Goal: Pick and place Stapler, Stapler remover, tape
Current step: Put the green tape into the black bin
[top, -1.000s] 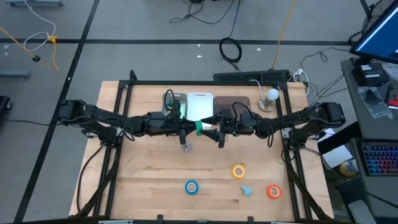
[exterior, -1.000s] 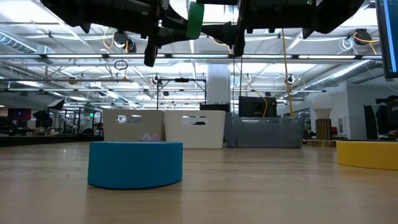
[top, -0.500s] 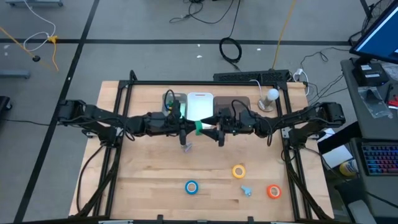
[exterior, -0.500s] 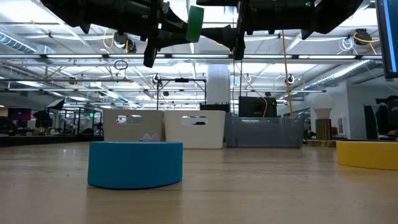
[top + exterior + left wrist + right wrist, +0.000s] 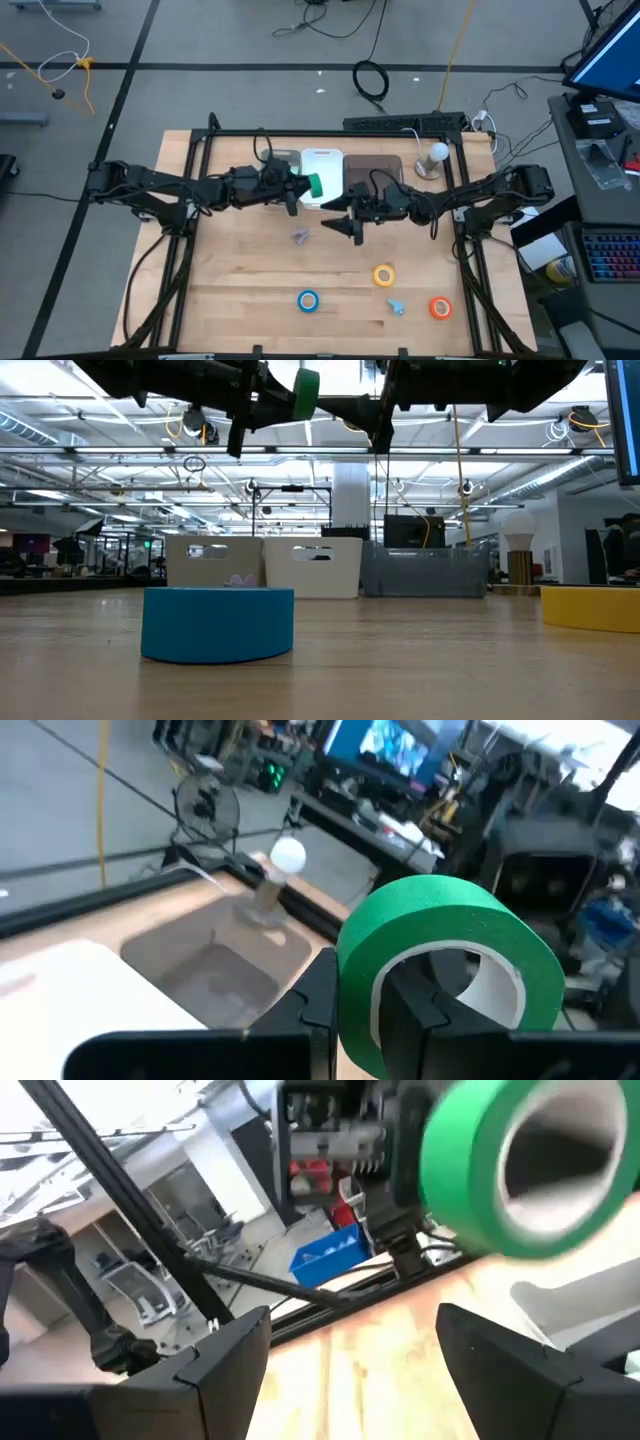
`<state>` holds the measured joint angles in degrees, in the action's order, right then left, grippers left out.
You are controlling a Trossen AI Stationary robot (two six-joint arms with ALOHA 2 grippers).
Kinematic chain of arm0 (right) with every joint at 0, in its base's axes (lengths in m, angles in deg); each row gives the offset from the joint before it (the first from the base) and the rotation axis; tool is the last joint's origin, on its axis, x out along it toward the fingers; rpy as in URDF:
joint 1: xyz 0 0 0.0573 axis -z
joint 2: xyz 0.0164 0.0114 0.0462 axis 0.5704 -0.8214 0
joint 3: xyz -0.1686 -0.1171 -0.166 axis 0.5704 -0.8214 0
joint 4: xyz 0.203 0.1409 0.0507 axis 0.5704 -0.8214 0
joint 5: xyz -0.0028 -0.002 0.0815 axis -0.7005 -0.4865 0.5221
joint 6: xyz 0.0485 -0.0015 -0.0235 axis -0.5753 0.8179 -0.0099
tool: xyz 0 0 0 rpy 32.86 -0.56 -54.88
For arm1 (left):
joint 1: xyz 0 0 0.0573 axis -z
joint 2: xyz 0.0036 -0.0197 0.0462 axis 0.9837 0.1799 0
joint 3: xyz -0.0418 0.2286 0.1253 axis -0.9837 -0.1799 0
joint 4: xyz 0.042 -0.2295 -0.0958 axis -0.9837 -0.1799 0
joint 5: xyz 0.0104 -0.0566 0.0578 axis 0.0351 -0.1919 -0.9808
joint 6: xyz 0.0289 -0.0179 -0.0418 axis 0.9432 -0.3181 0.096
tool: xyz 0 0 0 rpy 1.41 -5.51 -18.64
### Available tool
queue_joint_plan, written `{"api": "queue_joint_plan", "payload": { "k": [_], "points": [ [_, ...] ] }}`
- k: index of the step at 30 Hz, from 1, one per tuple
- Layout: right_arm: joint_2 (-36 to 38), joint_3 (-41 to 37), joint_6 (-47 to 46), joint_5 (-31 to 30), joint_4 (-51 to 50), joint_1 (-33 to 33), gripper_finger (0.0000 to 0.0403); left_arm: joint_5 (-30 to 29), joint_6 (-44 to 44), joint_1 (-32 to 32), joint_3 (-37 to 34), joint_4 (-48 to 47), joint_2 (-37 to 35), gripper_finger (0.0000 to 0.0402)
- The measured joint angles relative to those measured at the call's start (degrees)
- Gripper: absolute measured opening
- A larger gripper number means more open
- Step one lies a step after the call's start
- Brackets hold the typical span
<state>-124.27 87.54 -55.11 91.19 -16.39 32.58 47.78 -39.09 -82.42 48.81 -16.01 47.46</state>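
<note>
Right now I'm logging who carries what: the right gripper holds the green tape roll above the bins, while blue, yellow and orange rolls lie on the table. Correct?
Not quite: the left gripper holds the green tape roll, as the high view shows; the right gripper is open and empty. The blue roll, yellow roll and orange roll do lie on the table.

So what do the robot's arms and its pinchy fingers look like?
Both arms are black, long and jointed, with black cables looping along them. The left gripper and the right gripper each end in two dark fingers that taper to narrow tips. No stickers or writing can be made out on them.
</note>
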Motion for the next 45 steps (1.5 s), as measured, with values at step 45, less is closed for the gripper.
{"api": "queue_joint_plan", "payload": {
  "k": [45],
  "points": [
    [0.1,-0.1,2.7,-2.0,0.8,1.9,0.0267,3.7,-4.3,1.0,-0.3,1.7,1.9,0.0039]
  ]
}}
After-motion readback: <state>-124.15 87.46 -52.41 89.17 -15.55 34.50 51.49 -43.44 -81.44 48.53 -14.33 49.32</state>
